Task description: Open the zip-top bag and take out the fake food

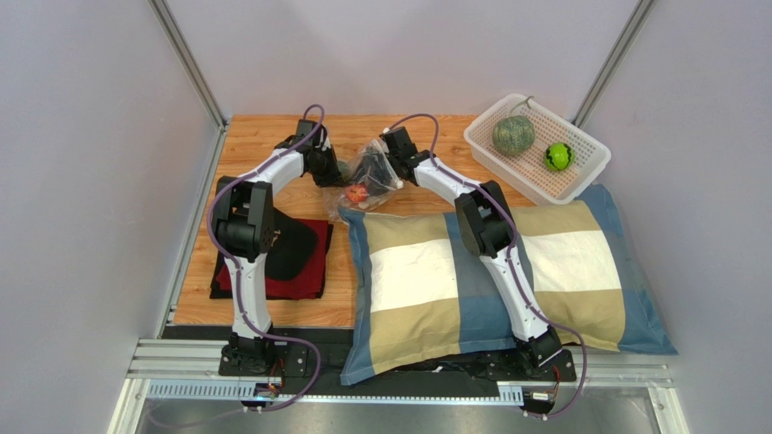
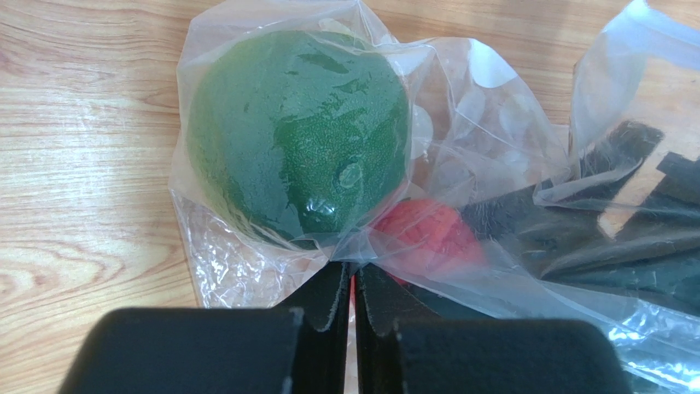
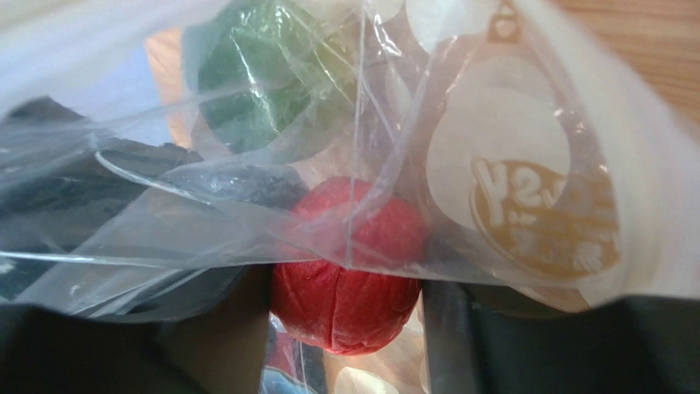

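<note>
Our left gripper (image 2: 355,275) pinches the zip-top bag (image 2: 485,90) shut-jawed, near the tabletop's (image 1: 263,136) far edge, with the pillow (image 1: 408,271) crowding its near side. Film blurs our right gripper (image 1: 386,172) (jaws apart, grip unclear); the red fruit (image 3: 345,295) shows between its fingers, and a green ball (image 2: 296,131) sits inside the bag.

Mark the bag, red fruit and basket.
bag (image 2: 460,90): left wrist view, clear film near its top.
red fruit (image 3: 345,304): right wrist view, uncovered lower half.
basket (image 1: 515,170): top view, near rim.
</note>
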{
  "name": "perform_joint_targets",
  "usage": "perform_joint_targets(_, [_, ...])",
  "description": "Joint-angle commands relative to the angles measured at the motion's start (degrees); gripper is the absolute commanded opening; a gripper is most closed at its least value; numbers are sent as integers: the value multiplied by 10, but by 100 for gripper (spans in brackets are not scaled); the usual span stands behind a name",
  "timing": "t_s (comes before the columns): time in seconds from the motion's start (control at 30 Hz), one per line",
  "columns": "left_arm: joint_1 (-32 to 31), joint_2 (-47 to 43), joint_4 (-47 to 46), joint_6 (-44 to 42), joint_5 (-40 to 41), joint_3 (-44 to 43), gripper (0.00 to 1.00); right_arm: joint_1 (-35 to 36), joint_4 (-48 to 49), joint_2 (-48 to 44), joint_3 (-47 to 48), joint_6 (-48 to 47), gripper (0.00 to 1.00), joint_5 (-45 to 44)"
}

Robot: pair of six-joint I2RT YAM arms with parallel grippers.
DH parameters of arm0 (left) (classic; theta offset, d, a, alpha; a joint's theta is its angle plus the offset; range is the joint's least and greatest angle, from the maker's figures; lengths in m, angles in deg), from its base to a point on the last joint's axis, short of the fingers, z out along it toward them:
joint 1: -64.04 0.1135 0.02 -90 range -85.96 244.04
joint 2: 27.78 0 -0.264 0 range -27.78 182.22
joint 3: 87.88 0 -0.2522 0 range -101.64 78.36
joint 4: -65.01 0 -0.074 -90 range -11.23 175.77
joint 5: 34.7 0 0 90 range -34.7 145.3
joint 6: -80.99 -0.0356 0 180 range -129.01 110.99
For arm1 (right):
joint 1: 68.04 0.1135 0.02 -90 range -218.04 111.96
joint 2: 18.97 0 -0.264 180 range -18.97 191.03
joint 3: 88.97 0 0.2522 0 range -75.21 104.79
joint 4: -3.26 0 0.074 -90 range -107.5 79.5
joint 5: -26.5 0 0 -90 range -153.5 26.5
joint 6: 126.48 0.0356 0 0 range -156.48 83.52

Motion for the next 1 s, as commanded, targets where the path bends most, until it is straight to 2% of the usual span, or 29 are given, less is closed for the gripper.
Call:
perform_joint_targets(0.0, [-5, -23, 15, -6, 9, 5, 6, -11, 21, -16, -3, 20, 41, -13])
perform_joint_targets(0.03, [-1, -25, 16, -5, 9, 7, 6, -17, 11, -32, -7, 19, 30, -16])
perform_joint_targets(0.1, [6, -30, 21, -6, -2, 11, 6, -24, -9, -52, -8, 13, 21, -29])
perform_joint_targets(0.13, [7, -31, 26, -7, -2, 13, 6, -30, -25, -69, -9, 10, 13, -37])
perform_joint_targets(0.17, [8, -34, 29, -6, -6, 16, 5, -34, -35, -79, -5, -3, 10, -41])
perform_joint_targets(0.3, [14, -72, -18, 0, -59, 74, 8, -43, -127, -115, 27, -39, 6, -78])
perform_joint_targets(0.43, [14, -130, -45, 5, -71, 99, 18, -46, -195, -148, 47, -66, 4, -123])
perform_joint_targets(0.5, [14, -144, -51, 12, -88, 102, 20, -47, -198, -156, 46, -76, 2, -128])
perform_joint_targets(0.6, [14, -183, -95, 29, -149, 124, 27, -46, -251, -153, 75, -96, 0, -155])
perform_joint_targets(0.73, [10, -248, -159, 59, -210, 129, 37, -43, -240, -181, 56, -115, 0, -175])
perform_joint_targets(0.83, [-2, -284, -164, 60, -189, 114, 40, -28, -264, -185, 94, -133, 0, -200])
perform_joint_targets(0.9, [-6, -296, -187, 85, -185, 113, 41, -22, -242, -189, 86, -139, 1, -196])
perform_joint_targets(0.97, [-8, -312, -215, 126, -185, 116, 46, -10, -243, -179, 89, -167, 1, -234])
